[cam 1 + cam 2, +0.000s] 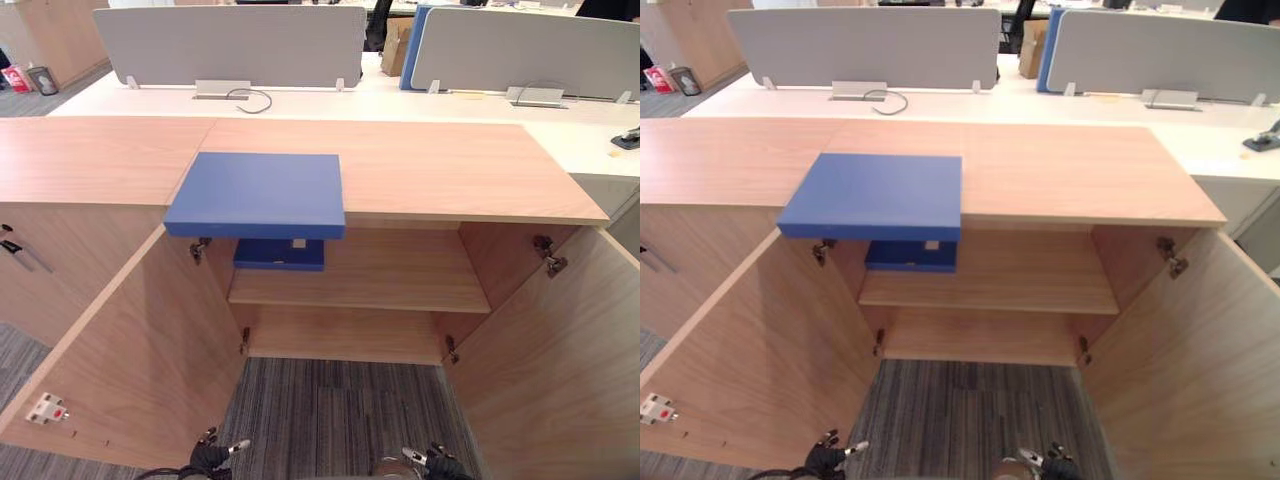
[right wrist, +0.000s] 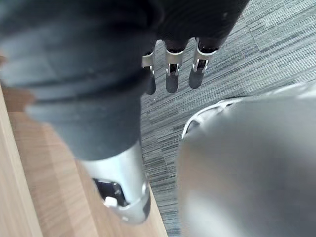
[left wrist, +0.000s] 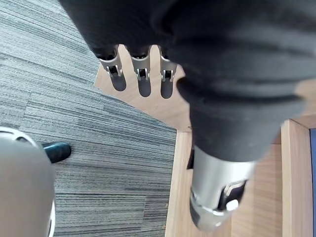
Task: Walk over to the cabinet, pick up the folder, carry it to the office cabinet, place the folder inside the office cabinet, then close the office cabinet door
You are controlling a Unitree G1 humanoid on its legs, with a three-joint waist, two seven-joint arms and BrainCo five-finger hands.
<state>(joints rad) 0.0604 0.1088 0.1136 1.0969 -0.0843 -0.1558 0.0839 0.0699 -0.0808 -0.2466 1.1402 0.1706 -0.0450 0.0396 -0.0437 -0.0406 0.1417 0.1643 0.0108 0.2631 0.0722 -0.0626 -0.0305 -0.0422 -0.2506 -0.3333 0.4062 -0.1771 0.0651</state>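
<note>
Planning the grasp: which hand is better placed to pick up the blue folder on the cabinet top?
Left, probably. The blue folder overhangs the cabinet top left of centre, roughly in line with the left hand; the right hand hangs further across. Both are open and low.

Open cabinet [image 1: 430, 170] with a folder [image 1: 257, 193] on top, desk [image 1: 400, 102] behind.
The folder lies left of centre on the cabinet, its near edge overhanging the front. Directly below it, a second folder [image 1: 279, 254] sits at the left end of the upper shelf [image 1: 390, 280]. The left door [image 1: 130, 350] and right door [image 1: 560, 370] swing out to the near side, carpet [image 1: 330, 410] between them. Two divider screens [image 1: 230, 45] stand side by side on the far desk.
</note>
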